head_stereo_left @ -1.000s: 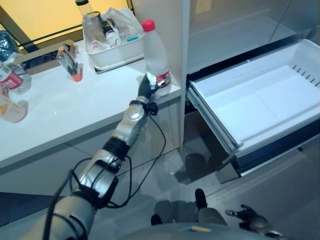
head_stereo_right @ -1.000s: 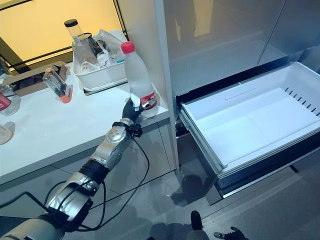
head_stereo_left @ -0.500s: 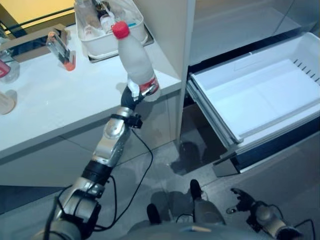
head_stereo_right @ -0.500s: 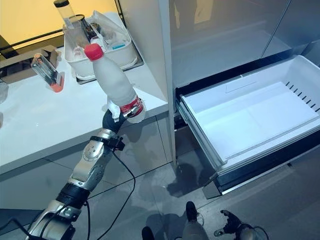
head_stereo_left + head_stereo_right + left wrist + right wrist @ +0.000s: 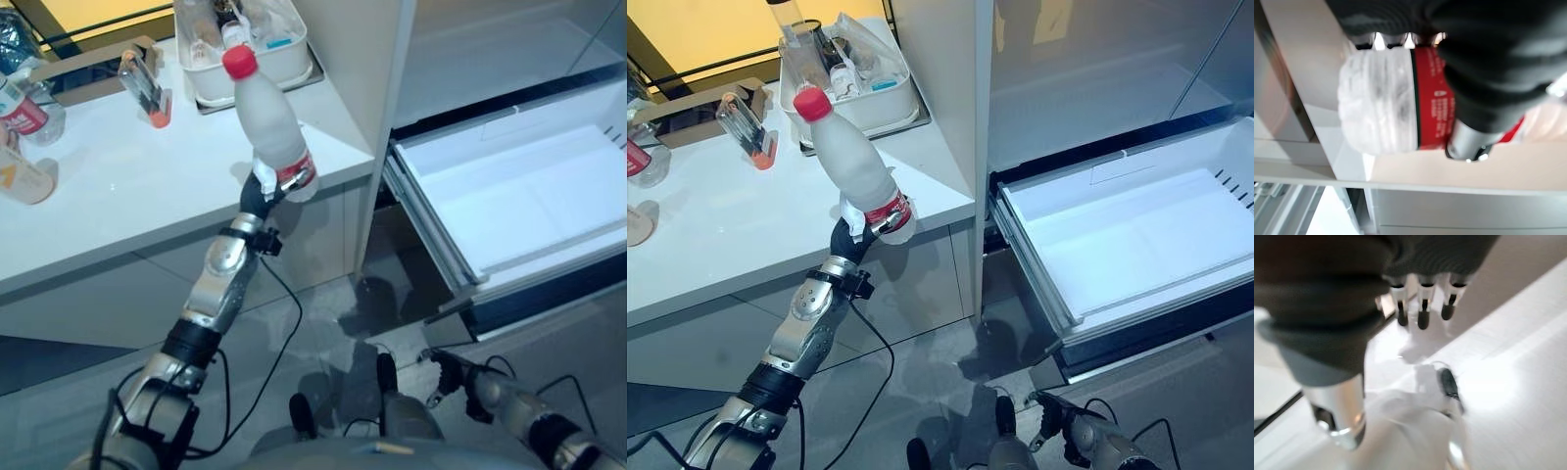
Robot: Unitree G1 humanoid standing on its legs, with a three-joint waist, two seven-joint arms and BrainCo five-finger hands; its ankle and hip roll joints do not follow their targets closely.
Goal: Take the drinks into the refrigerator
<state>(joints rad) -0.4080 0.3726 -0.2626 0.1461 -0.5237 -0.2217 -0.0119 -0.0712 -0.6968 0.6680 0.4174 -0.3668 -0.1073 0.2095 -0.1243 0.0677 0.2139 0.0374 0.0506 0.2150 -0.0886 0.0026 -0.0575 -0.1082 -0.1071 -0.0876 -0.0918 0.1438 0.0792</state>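
Observation:
A frosted white drink bottle [image 5: 269,122] with a red cap and a red label is in my left hand [image 5: 257,196], which is shut around its lower end. The bottle hangs tilted above the front edge of the white counter [image 5: 118,196], cap leaning away to the left. The left wrist view shows the thumb [image 5: 1469,139] pressed against the red label of the bottle [image 5: 1381,103]. The refrigerator's white drawer [image 5: 529,196] stands pulled out and bare, to the right of the bottle. My right hand [image 5: 1058,423] hangs low over the floor, its fingers [image 5: 1422,308] straight and holding nothing.
A white bin [image 5: 250,49] of bottles and bags stands at the back of the counter. Another red-labelled bottle [image 5: 24,110], a cup [image 5: 20,178] and a small clear bottle [image 5: 145,86] sit further left. A tall white cabinet panel [image 5: 358,78] separates the counter from the refrigerator.
The left hand has moved the bottle off the counter's corner and tilted it. The camera has shifted. The right hand has come further into view at the bottom.

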